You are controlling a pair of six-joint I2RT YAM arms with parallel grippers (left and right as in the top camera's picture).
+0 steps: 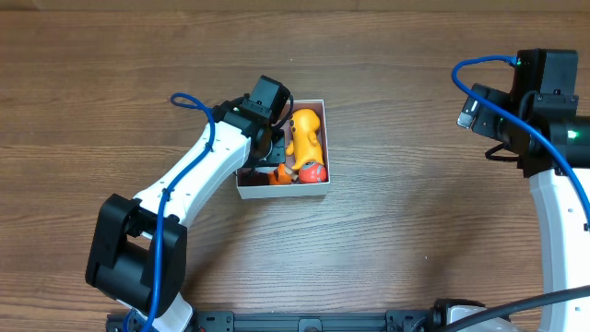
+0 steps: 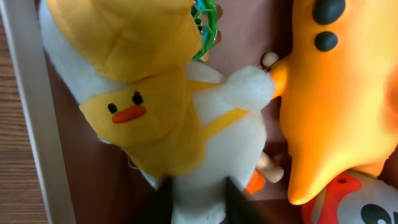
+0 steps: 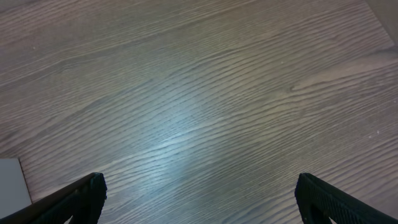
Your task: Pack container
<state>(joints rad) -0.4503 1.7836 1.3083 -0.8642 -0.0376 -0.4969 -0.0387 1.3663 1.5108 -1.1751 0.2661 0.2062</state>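
Where the left gripper (image 2: 200,210) reaches down into the container (image 1: 309,102), its dark fingers (image 2: 163,202) press in on the white body of a plush duck (image 2: 186,124), pinching it from both sides; the duck's yellow hood and strapped yellow bag lie just ahead of the fingertips, the bag's small duck face turned up to the wrist camera. The container's pale wall (image 2: 31,112) runs close along one side of the gripper, with the dull pink-brown floor showing between wall and plush; on the other side, touching the duck's white arm, lies an orange toy (image 2: 336,112) with black spots. A red-and-white toy (image 2: 348,199) sits against the orange one's lower end, level with the fingers; a green piece (image 2: 205,18) shows farther ahead, past the hood, too cut off to identify. From overhead the left arm covers much of the box, which stands on the table (image 1: 415,212).

The right gripper (image 3: 205,199) hangs with its fingertips (image 3: 87,193) spread wide, nothing between them; only bare wood grain lies below it; the container is well apart from this hand, off toward the other arm.
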